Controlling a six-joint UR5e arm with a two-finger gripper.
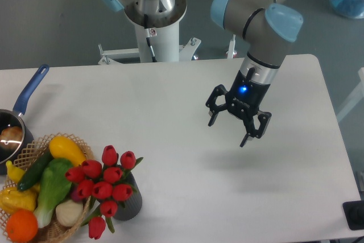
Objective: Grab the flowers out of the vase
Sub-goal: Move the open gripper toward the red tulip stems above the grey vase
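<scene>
The flowers (105,183), a bunch of red tulip buds with green stems, stand in the vase (131,203), a short dark grey ribbed cylinder near the table's front left. One bud droops down beside the vase. My gripper (229,131) hangs open and empty above the table's middle right, far to the right of the flowers and farther back.
A wicker basket (68,226) with vegetables and fruit touches the flowers on their left. A blue-handled pot (17,123) stands at the left edge. The robot's white base (156,21) is at the back. The white table (187,180) spreads between the vase and the gripper.
</scene>
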